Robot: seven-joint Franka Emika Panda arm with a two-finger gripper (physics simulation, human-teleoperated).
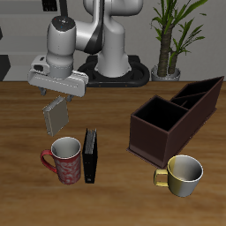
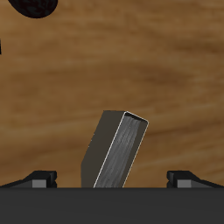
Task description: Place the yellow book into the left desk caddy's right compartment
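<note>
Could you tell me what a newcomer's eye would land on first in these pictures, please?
Probably the gripper hanging above the table with the yellow book standing on the wood below its open fingers. Next, the large left desk caddy standing open-topped on the table's other side, with a yellow mug before it. Below the gripper stand a red mug and an upright black book.

Showed the yellow book (image 2: 119, 150), grey-covered, standing on the wooden worktop (image 2: 105, 61). Caught one end of the book at the gripper (image 2: 112, 179), between two dark fingertips (image 2: 39, 178) set well apart on either side. Showed that the pads did not touch the cover. Took in part of a dark round object (image 2: 37, 8) at the frame's edge.
</note>
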